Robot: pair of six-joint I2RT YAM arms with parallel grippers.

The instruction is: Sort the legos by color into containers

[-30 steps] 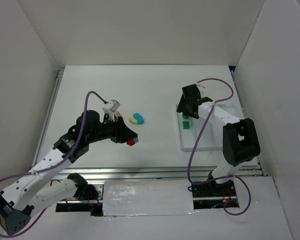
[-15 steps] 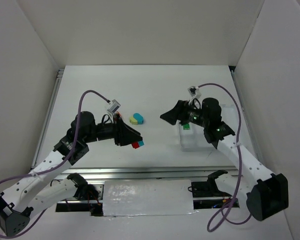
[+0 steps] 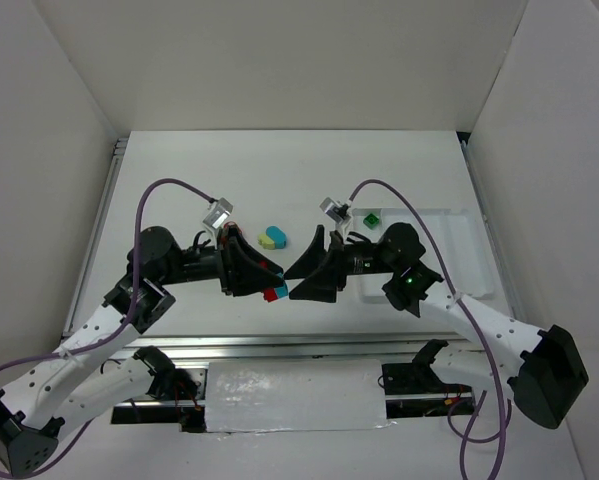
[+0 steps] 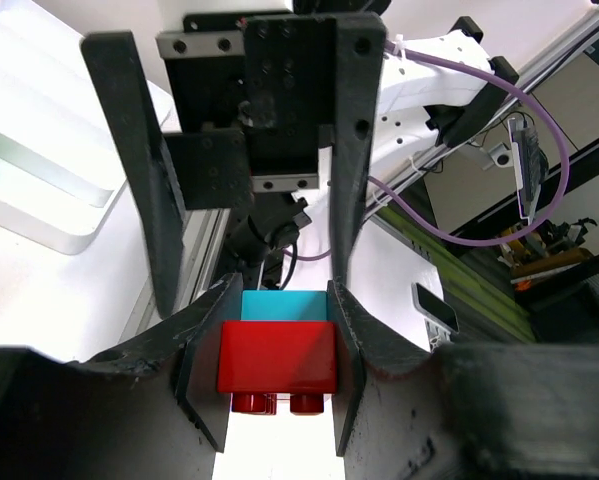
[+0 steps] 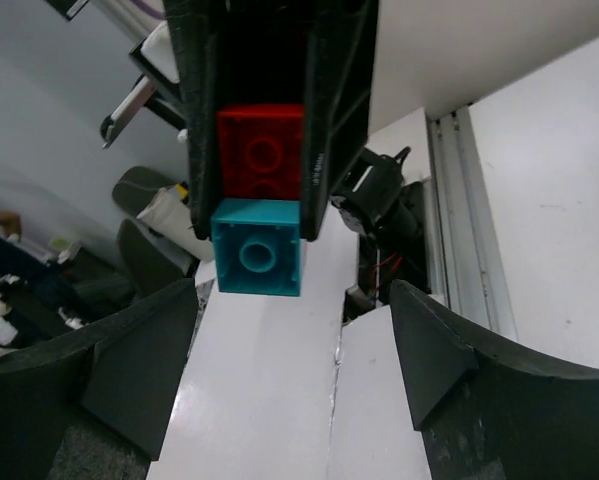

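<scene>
My left gripper [image 3: 271, 287] is shut on a red lego [image 3: 270, 294] with a teal-blue lego [image 3: 280, 285] stuck to its far end, held above the table. In the left wrist view the red lego [image 4: 277, 355] sits between my fingers with the teal-blue lego [image 4: 284, 305] beyond it. My right gripper [image 3: 301, 274] is open, pointing at the pair; in the right wrist view the teal-blue lego [image 5: 257, 260] hangs just ahead of my open fingertips, left of middle, with the red lego [image 5: 262, 150] behind. A green lego [image 3: 372, 218] lies in the white tray [image 3: 464, 250].
A pale yellow-green lego [image 3: 268, 241] and another teal-blue lego [image 3: 278, 235] lie together on the table behind the grippers. The tray's wall [image 4: 39, 215] shows at the left of the left wrist view. White walls enclose the table on three sides.
My right arm has swung left from the tray, leaving the green lego there, and now faces my left gripper. My left gripper has shifted slightly right with its two legos.
</scene>
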